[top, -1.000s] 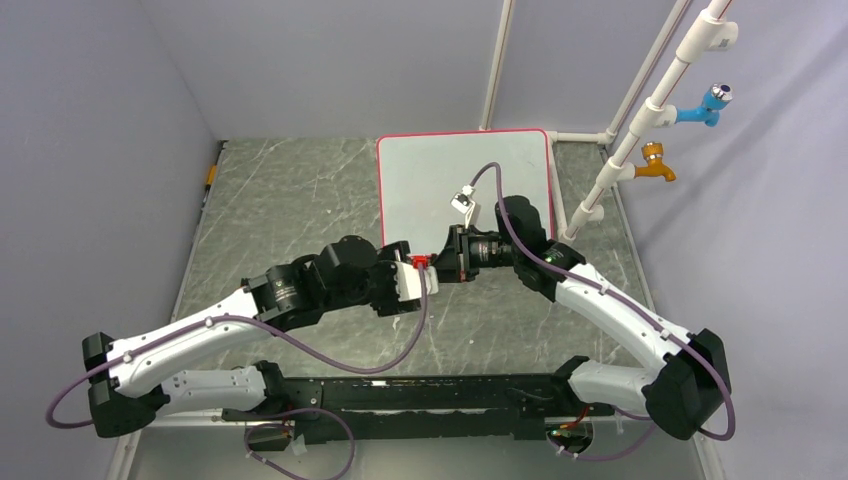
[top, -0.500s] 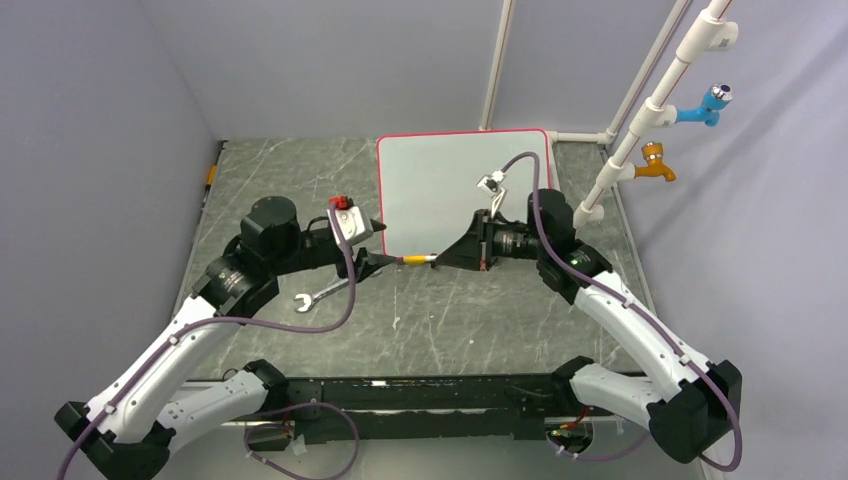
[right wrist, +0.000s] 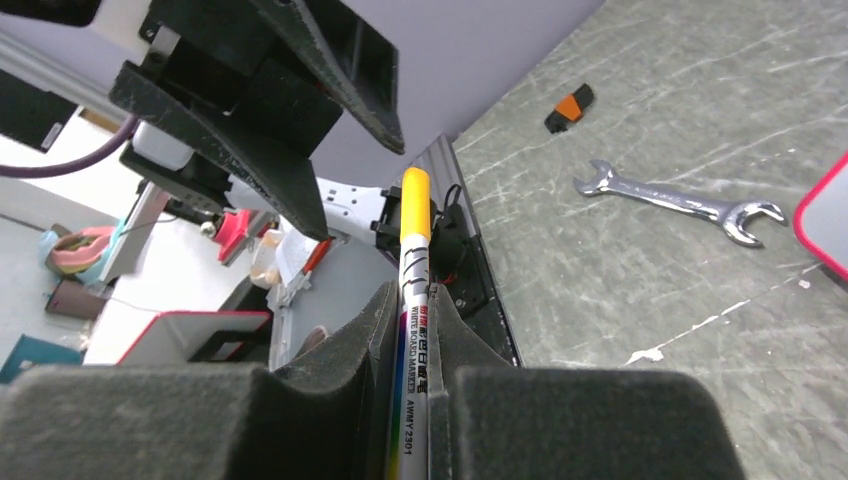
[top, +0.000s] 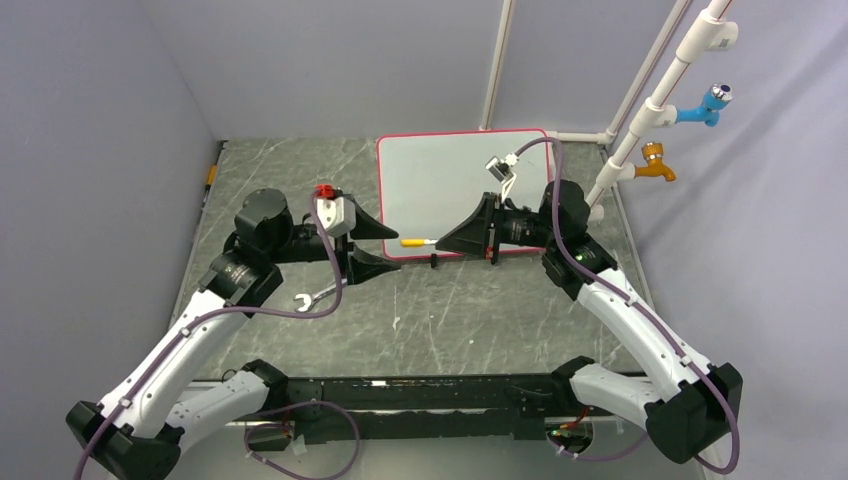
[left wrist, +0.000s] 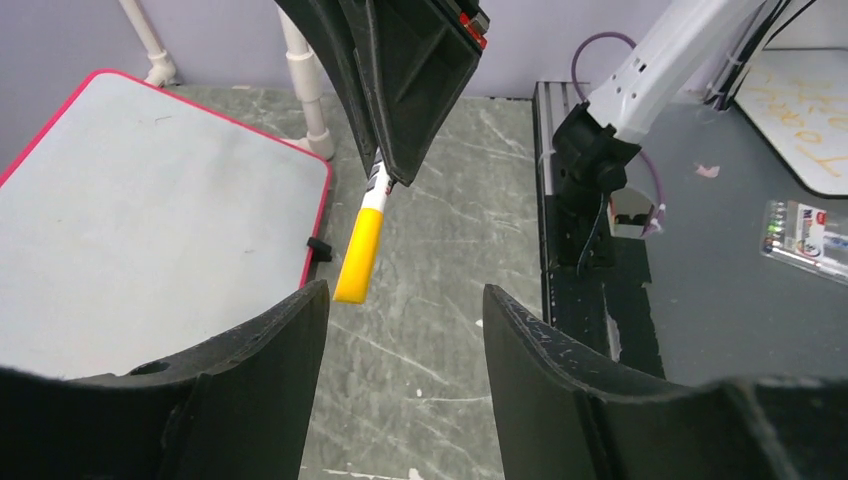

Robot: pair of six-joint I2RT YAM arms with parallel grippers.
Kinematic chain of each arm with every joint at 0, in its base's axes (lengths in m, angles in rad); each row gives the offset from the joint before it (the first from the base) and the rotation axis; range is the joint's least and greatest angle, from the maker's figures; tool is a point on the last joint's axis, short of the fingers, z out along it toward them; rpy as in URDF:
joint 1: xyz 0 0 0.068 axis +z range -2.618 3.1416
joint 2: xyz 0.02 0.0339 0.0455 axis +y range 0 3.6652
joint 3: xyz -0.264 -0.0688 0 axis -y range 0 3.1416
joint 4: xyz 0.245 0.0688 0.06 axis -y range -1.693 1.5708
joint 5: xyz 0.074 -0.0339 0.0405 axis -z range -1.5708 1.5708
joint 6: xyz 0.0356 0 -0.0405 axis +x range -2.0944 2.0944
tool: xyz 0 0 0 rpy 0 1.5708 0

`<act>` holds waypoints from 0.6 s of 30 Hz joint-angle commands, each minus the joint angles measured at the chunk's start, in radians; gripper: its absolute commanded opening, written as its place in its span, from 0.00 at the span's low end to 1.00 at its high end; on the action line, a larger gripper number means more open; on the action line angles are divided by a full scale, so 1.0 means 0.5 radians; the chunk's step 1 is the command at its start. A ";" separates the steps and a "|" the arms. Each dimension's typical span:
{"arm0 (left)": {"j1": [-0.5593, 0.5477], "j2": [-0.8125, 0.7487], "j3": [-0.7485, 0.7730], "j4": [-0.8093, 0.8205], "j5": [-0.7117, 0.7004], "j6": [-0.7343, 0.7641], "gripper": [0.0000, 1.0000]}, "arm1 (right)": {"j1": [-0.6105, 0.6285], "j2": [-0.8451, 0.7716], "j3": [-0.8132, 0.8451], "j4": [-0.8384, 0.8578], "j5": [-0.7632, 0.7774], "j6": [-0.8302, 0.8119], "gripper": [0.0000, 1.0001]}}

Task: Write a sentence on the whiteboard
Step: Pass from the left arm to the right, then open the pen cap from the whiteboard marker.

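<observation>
The right gripper (top: 446, 242) clamps a marker (top: 412, 242) by the near edge of the whiteboard (top: 432, 185); the left gripper (top: 388, 248) gapes empty, just short of the marker's cap.

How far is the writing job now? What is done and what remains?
Done: the right gripper is shut on the marker, near the front edge of the whiteboard. In hand: the left gripper stands open facing the yellow cap, which is still on. Left: pulling the cap off and writing the whole sentence; the whiteboard shows no letters.
</observation>
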 commanded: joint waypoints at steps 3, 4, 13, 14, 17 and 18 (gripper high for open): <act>0.049 -0.016 -0.054 0.326 0.151 -0.185 0.64 | 0.000 -0.012 0.064 0.283 -0.154 0.131 0.00; 0.053 -0.009 -0.054 0.343 0.155 -0.240 0.64 | 0.000 -0.011 0.060 0.306 -0.170 0.146 0.00; 0.065 0.037 -0.086 0.503 0.220 -0.373 0.63 | 0.018 0.016 0.046 0.455 -0.239 0.239 0.00; 0.064 0.044 -0.095 0.538 0.234 -0.398 0.62 | 0.020 0.023 0.044 0.465 -0.238 0.245 0.00; 0.065 0.066 -0.095 0.584 0.270 -0.436 0.57 | 0.028 0.032 0.045 0.490 -0.235 0.258 0.00; 0.067 0.070 -0.095 0.592 0.276 -0.441 0.55 | 0.030 0.035 0.047 0.503 -0.235 0.264 0.00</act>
